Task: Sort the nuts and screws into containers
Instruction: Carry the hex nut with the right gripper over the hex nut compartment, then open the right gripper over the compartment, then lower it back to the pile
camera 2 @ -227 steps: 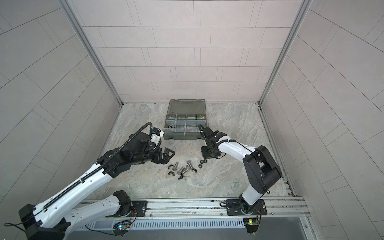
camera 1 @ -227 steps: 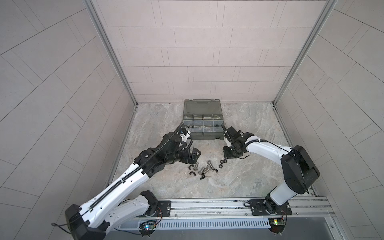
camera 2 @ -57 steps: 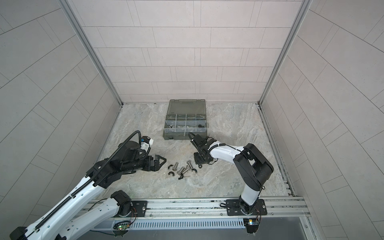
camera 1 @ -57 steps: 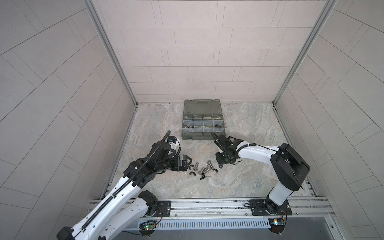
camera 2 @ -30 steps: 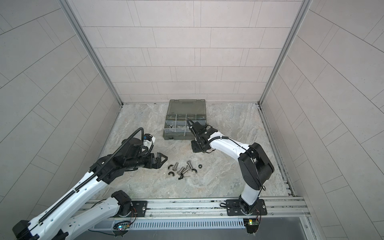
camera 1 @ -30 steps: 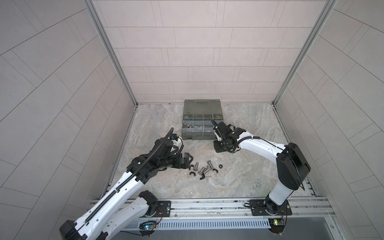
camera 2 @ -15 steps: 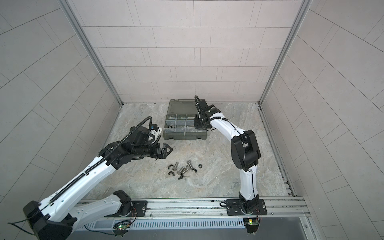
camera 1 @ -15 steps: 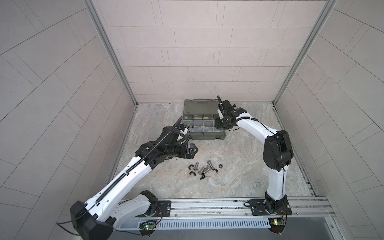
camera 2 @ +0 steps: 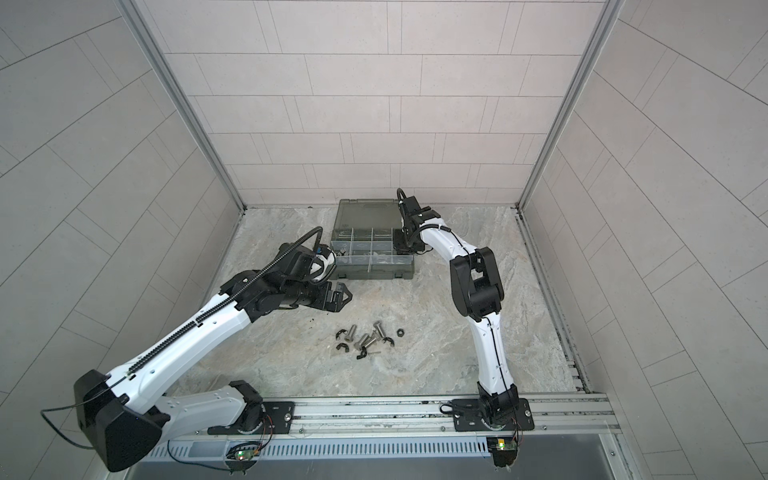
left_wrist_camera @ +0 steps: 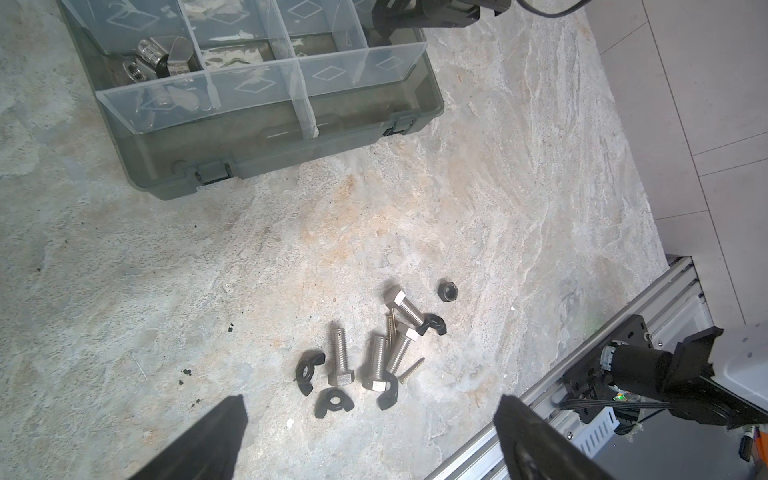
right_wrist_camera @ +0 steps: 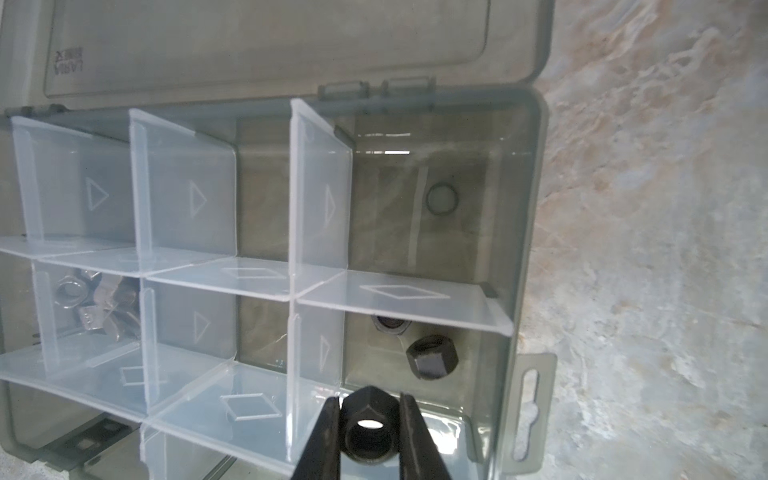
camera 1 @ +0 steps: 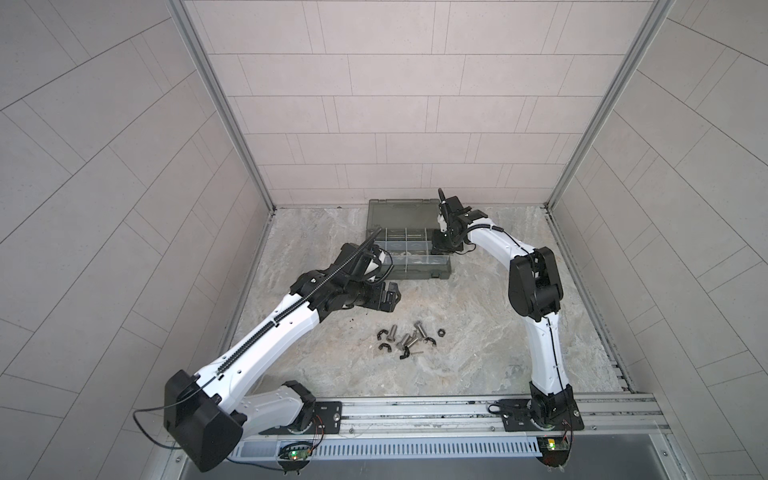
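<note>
Black hex nut [right_wrist_camera: 368, 436] was pinched in the nearly-closed right hand [right_wrist_camera: 370, 405] above the case [right_wrist_camera: 536, 249]; left hand [left_wrist_camera: 370, 401] gaped wide, empty.

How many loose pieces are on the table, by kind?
Silver bolts: 4
Black wing nuts: 4
Black hex nut: 1
Thin screws: 2
Total: 11
</note>
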Tool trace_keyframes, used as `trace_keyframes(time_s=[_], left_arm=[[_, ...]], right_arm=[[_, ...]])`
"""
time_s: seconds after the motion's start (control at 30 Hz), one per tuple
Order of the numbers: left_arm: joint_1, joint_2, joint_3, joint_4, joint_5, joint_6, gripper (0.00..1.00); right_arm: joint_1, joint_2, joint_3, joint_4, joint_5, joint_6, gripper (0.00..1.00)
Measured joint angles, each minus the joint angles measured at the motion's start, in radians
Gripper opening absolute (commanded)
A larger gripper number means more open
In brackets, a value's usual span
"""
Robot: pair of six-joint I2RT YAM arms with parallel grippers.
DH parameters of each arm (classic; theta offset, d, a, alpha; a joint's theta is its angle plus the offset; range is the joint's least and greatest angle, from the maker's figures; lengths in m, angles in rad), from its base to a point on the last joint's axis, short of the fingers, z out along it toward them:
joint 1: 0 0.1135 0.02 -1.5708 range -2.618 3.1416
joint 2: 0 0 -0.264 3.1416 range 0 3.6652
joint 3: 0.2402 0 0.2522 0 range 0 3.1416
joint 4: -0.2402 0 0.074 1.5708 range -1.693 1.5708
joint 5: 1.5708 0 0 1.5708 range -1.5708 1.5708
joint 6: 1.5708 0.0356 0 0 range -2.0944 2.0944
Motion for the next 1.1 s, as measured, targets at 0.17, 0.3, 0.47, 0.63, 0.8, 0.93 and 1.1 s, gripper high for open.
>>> trace_keyframes(time_s=[0.17,0.3,0.47,0.63,0.8,0.93,1.1], left_arm=[[0.002,0.011,0.0,0.001,0.006,0.003,1.0],[0.005,0.011,0.0,0.002,0.013,0.003,1.0],[0.005,-0.024,-0.016,0.01,0.023,-0.004,1.0],[0.005,-0.117,-0.099,0.028,0.083,-0.029,1.0],[0.005,-0.203,-0.176,0.036,0.14,-0.063,1.0],[0.005,-0.283,-0.215,0.04,0.146,-0.079,1.0],[0.005,-0.322,-0.243,0.041,0.148,-0.092,1.0]], right_arm=[[-0.011,0.014,0.003,-0.002,-0.014,-0.006,0.36],[-0.014,0.0,-0.031,0.015,-0.023,-0.008,0.4],[-0.011,-0.124,-0.175,0.037,-0.02,-0.009,0.4],[0.028,-0.402,-0.414,0.064,-0.011,-0.003,0.4],[0.127,-0.652,-0.651,0.084,0.011,0.005,0.4],[0.218,-0.756,-0.809,0.083,0.044,0.022,0.4],[0.292,-0.826,-0.974,0.1,0.079,0.055,0.4]])
